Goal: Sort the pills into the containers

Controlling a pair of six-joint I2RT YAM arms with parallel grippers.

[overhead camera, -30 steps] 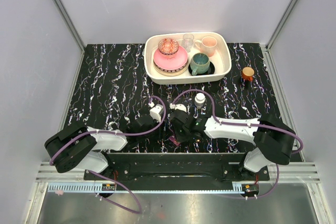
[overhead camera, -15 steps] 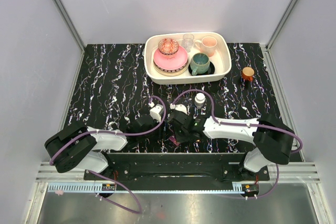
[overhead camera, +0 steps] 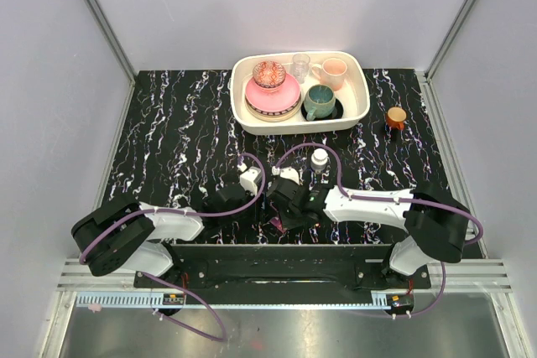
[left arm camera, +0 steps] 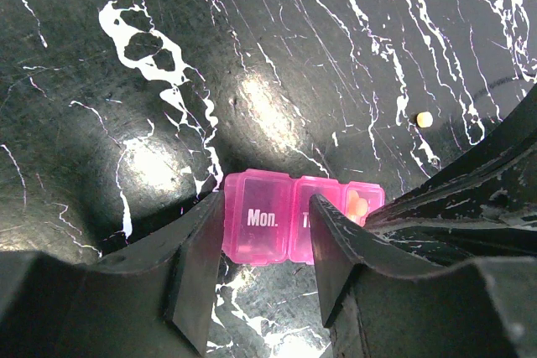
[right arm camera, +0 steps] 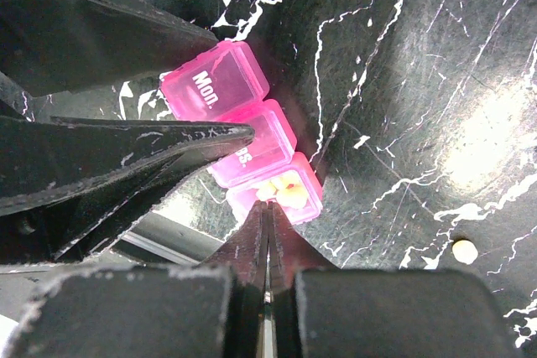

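The magenta pill box point(left arm camera: 289, 224) lies on the black marbled table near the front edge, and it also shows in the right wrist view point(right arm camera: 243, 127) and the top view point(overhead camera: 278, 222). Its "Mon." compartment and the one beside it are closed. The third compartment point(right arm camera: 281, 192) is open and holds a few yellowish pills point(right arm camera: 289, 194). My left gripper point(left arm camera: 268, 203) is open, its fingertips on either side of the "Mon." end. My right gripper point(right arm camera: 268, 205) is shut, its tip at the open compartment's rim, with nothing visible between the fingers. One loose pill point(right arm camera: 461, 250) lies on the table, and it also shows in the left wrist view point(left arm camera: 424, 119).
A white bottle point(overhead camera: 320, 158) stands just behind the right gripper point(overhead camera: 285, 210). A cream tray point(overhead camera: 361, 111) of crockery sits at the back. A small orange-lidded jar point(overhead camera: 396, 116) is at the back right. Both arms crowd the front centre.
The right arm has edged slightly to the left, towards the pill box. The left arm has not visibly moved.
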